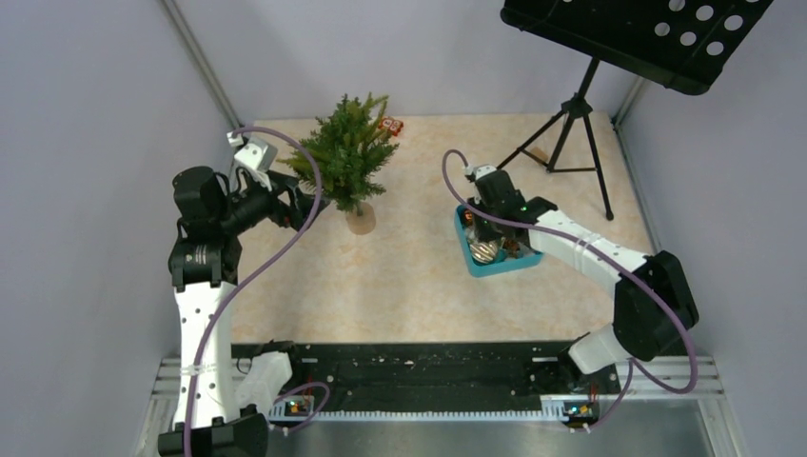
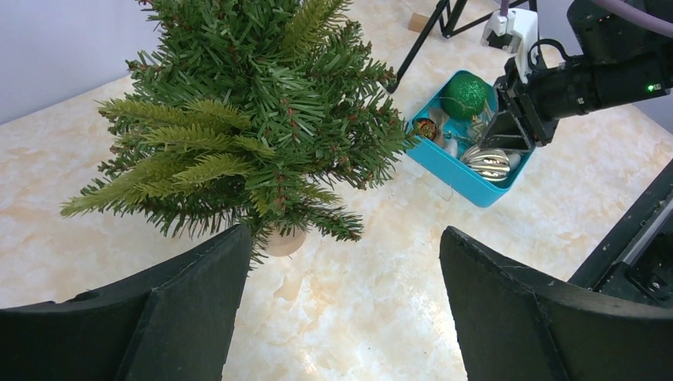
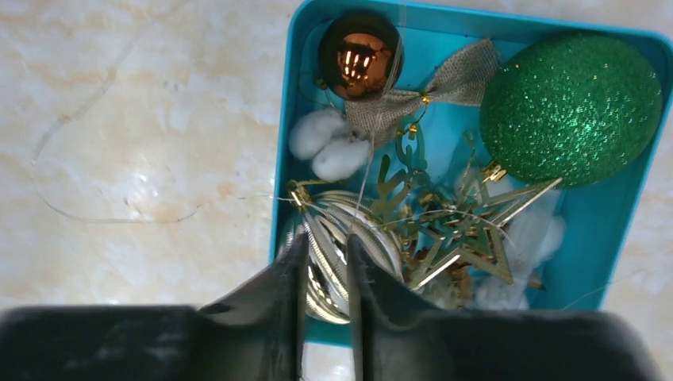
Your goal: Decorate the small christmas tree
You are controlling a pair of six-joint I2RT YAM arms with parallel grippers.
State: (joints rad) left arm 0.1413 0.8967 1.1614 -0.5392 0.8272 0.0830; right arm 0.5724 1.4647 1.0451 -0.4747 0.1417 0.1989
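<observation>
In the overhead view I find my left gripper (image 2: 345, 238) at centre left, its jaws spread wide with nothing between them and its fingers just beside the lower branches of the small dark green artificial christmas tree (image 1: 350, 152). The tree stands upright on its short brown base, left of centre. Right of centre, my right gripper (image 3: 327, 238) reaches into the teal plastic tray (image 3: 280, 159), jaws narrowed about a rib of the silver ribbed bauble (image 3: 381, 254). Whether it is gripped I cannot tell.
</observation>
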